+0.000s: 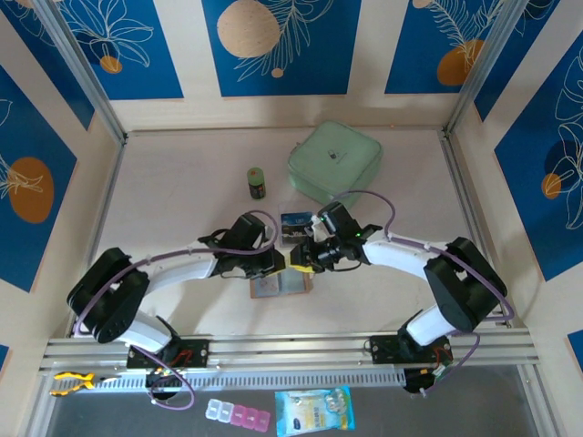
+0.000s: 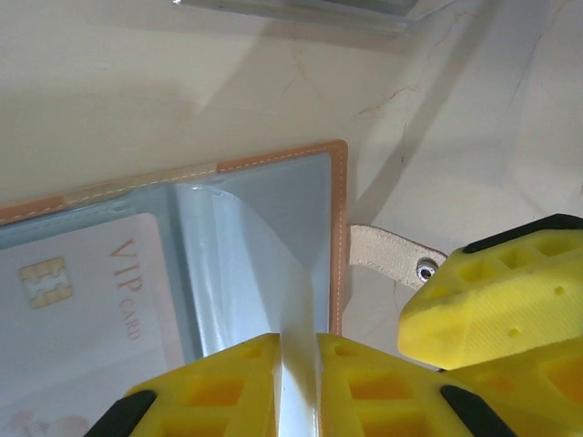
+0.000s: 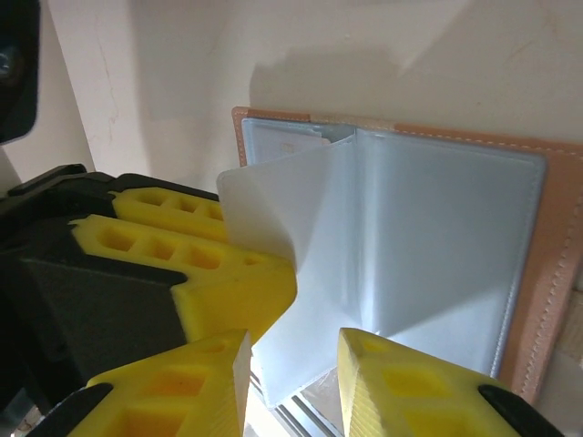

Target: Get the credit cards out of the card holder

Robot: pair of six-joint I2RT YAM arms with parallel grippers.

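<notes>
The card holder [image 1: 273,288] lies open on the table between the two arms, its tan stitched edge [image 2: 339,237] and snap tab [image 2: 393,255] showing. My left gripper [image 2: 301,382] is shut on one see-through pocket leaf [image 2: 250,264], lifting it upright. A pale credit card [image 2: 91,309] marked VIP sits in the pocket to the left. My right gripper [image 3: 291,382] is open, its fingers on either side of the leaf's lower edge [image 3: 310,328]. The two grippers [image 1: 296,261] nearly touch. A dark blue card [image 1: 296,224] lies on the table just behind them.
A mint-green zip case [image 1: 335,162] stands at the back, with a small green bottle [image 1: 258,183] to its left. A pill box [image 1: 239,414] and a blue-printed sachet [image 1: 314,410] lie in front of the rail [image 1: 291,350].
</notes>
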